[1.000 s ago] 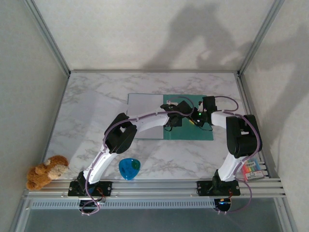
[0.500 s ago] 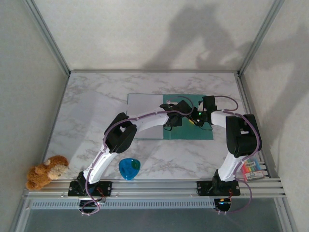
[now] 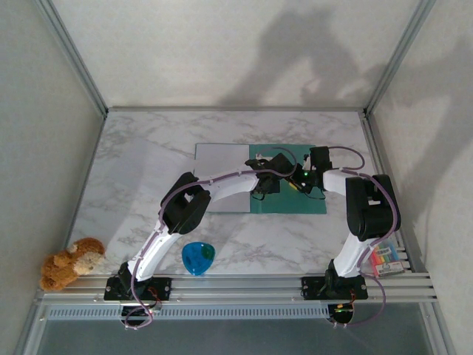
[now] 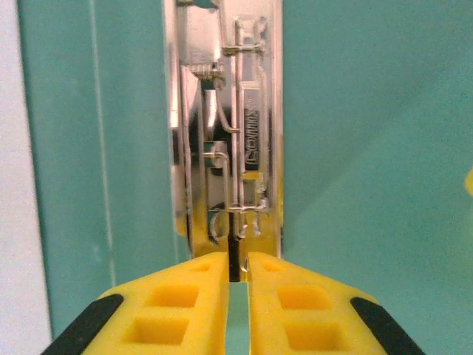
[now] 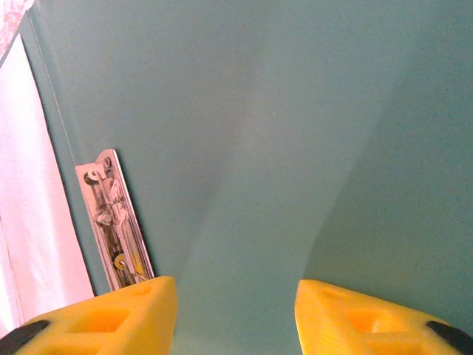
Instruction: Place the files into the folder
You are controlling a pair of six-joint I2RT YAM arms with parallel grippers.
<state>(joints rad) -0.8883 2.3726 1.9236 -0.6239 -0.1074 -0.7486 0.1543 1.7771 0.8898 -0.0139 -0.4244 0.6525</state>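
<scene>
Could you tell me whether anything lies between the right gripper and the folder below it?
Nothing visible does. The right gripper, its jaws open, faces bare teal folder. The metal clip lies off to one side, outside the gap between the fingers.

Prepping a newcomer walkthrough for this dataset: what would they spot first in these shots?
The open teal folder in the middle of the table draws the eye. The left gripper looks pinched on the near end of its shiny metal clip, while the right gripper hangs open above bare teal. A stuffed bear sits by the near left corner.
</scene>
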